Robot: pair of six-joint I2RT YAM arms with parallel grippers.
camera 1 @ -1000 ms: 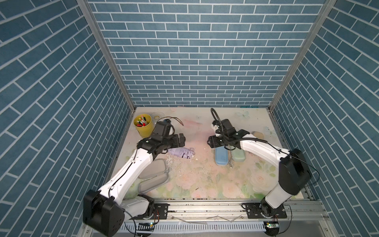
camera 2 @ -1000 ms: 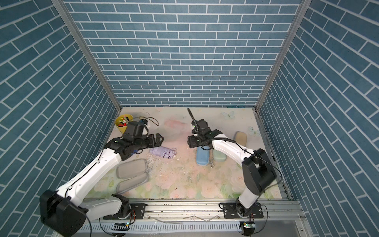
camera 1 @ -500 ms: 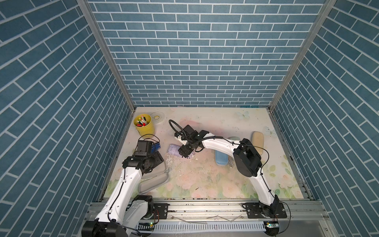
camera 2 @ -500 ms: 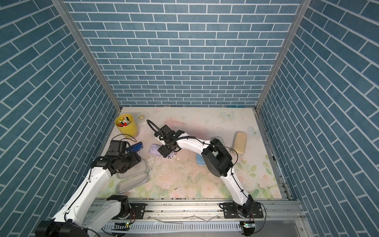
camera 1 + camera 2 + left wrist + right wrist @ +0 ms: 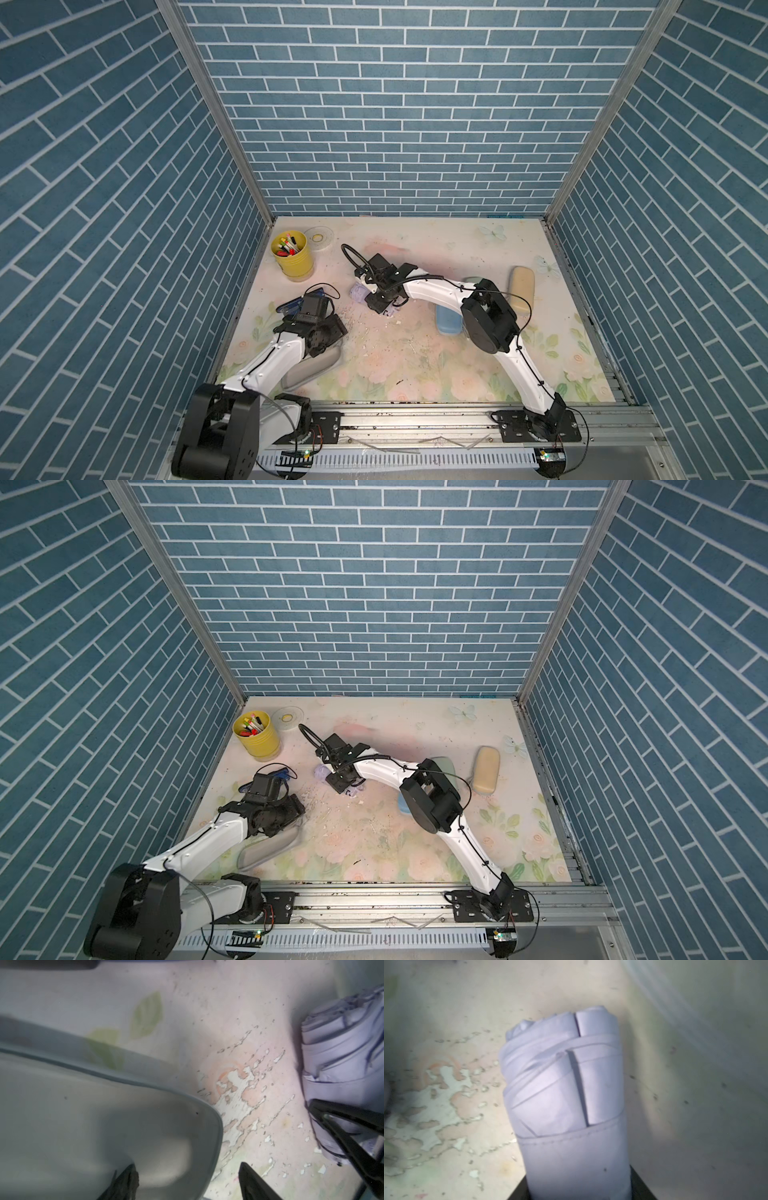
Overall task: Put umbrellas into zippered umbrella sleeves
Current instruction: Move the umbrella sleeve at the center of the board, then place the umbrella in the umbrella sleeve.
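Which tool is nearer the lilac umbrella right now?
Right. The right tool has the lilac umbrella between its jaws; the left tool hangs over the open sleeve, apart from the umbrella.

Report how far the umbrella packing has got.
Apparently done: blue sleeve and beige sleeve lie closed, contents unseen; mint sleeve mostly hidden. In hand: right pincer grips lilac umbrella; left pincer, open, straddles the rim of the open grey-lined sleeve. Left: put it in, zip.
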